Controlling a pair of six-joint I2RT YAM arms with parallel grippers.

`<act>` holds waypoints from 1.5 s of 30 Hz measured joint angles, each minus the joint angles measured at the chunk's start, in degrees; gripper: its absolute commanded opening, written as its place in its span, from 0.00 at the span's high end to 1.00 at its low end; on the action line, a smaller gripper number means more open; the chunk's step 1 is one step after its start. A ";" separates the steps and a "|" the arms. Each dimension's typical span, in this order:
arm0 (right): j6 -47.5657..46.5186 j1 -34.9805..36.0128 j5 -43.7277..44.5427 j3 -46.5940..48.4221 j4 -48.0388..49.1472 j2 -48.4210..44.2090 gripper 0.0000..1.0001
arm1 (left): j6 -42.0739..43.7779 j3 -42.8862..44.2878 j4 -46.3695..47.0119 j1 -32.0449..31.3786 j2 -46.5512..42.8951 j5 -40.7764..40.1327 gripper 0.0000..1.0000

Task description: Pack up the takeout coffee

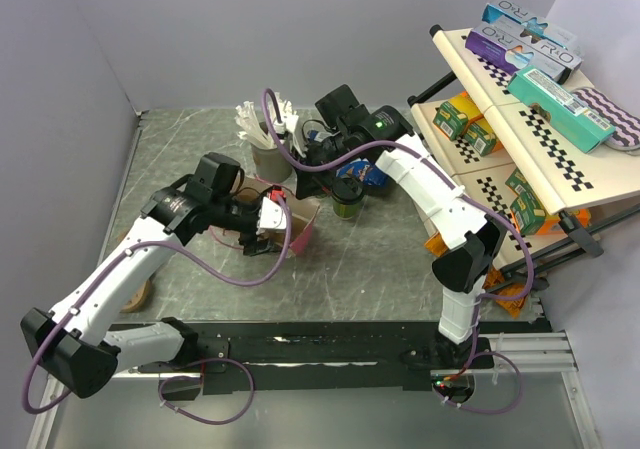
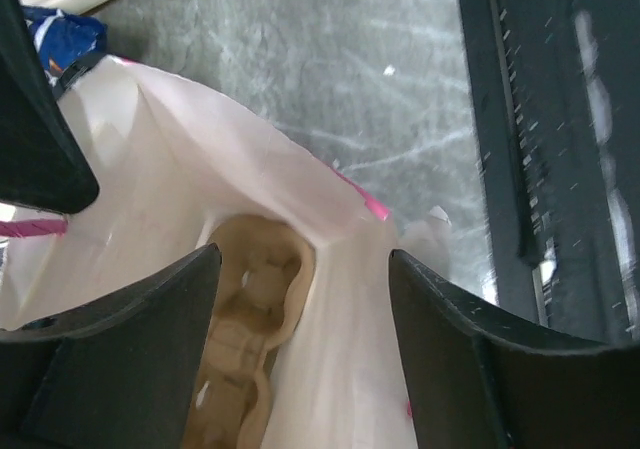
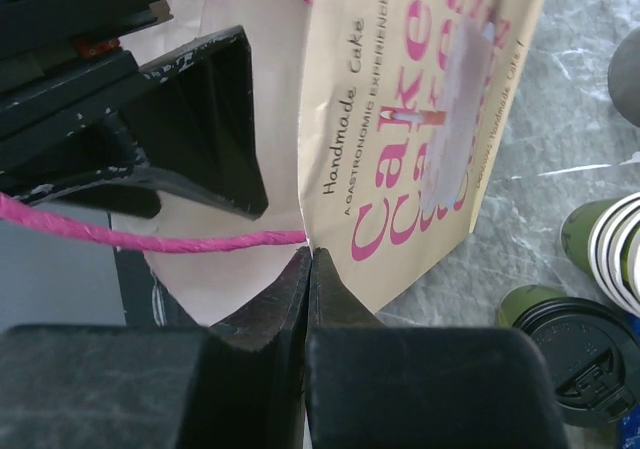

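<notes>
Grey marbled table (image 1: 380,269): takeout coffee (image 1: 347,197) stands unpacked at 3 o'clock of the paper bag (image 1: 303,224), left gripper (image 2: 300,269) spread at its mouth, right gripper (image 3: 310,261) pressed together at its rim; loading remains.

Shows, at bottom centre, the right gripper (image 3: 308,261), jaws pressed together, tips touching the lower edge of a cream paper bag (image 3: 420,119) lettered "Cakes" in pink. Upper left: left gripper (image 3: 150,89) at the bag's mouth, above a pink cord handle (image 3: 150,237). Lower right, on the grey marbled table (image 3: 570,109): takeout coffee (image 3: 570,354), black-lidded, just beside a stack of nested cups (image 3: 612,234).
</notes>
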 measured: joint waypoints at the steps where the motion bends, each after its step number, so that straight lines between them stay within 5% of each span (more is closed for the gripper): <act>1: 0.13 0.00 0.15 0.00 0.00 0.00 1.00 | 0.87 -0.33 -0.07 0.00 -0.11 -0.61 0.27; 17: 0.85 -0.66 4.74 1.36 1.31 2.40 1.00 | 13.57 2.80 0.07 -0.28 -8.00 2.38 0.25; 22: 0.07 -0.83 5.73 1.38 1.33 2.51 1.00 | 2.34 0.74 14.53 1.05 -10.69 -1.29 0.23; 30: -2.03 -0.15 7.23 1.38 1.22 1.75 1.00 | -16.13 -2.97 35.93 3.02 -17.33 -19.39 0.23; 38: -6.16 6.01 9.99 -1.53 1.27 -1.53 1.00 | -24.39 -4.76 44.28 6.27 -17.73 -34.40 0.21; 45: -9.11 11.28 11.85 -5.90 1.81 -4.72 1.00 | -27.12 -5.73 47.30 11.13 -17.75 -39.78 0.21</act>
